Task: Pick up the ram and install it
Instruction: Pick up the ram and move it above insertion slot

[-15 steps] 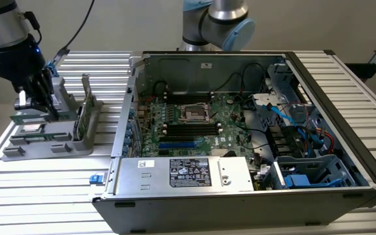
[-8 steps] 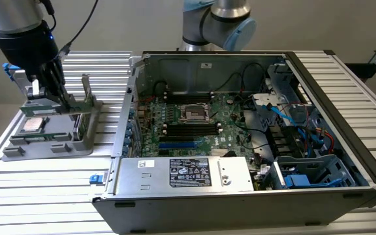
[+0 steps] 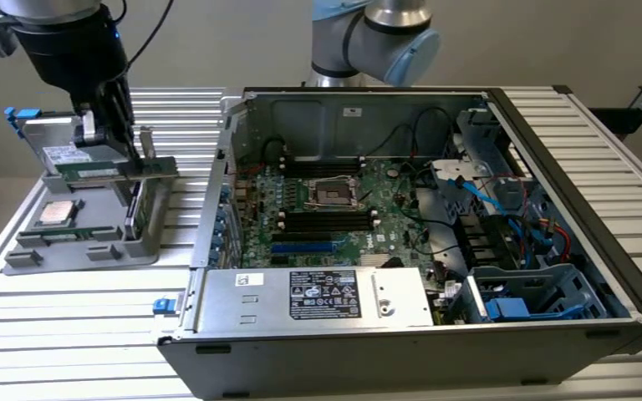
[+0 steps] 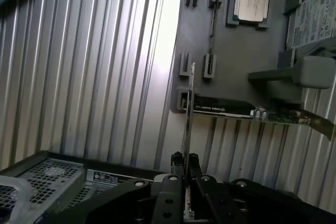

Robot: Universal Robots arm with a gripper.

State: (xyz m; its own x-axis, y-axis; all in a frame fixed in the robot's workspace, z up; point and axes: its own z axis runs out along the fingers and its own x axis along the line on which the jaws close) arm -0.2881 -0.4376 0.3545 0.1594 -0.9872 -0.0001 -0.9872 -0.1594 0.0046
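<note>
So here's where it's at: the hand (image 3: 127, 157) is clamped on the ram (image 3: 98, 170), fingers pinched together on the flat faces of the stick. From the wrist view you're looking straight down the board's thin edge, and it runs away from the fingertips out over the grey tray (image 3: 31, 251).

The ram is over at the exterior view's left, hanging above that tray. It looks lifted just clear of the little upright holders, though I can't swear the far end is completely free of them. The silver processor chip (image 3: 57, 213) sits in its pocket in the tray, and there's a graphics card (image 4: 236, 109) standing along the tray's edge. Neither is touching the stick.

The bit that matters, imo: the black slots (image 3: 327, 220) on the motherboard (image 3: 394, 200) are well apart from the hand, off to the exterior view's right, inside the open case (image 3: 410, 351) lying on the bench (image 3: 76, 334). The ram's long axis runs roughly left to right in the exterior view, and the slots do too, so I'd say it's close to parallel with them. The case wall nearest the tray stands between the stick and the board.
</note>
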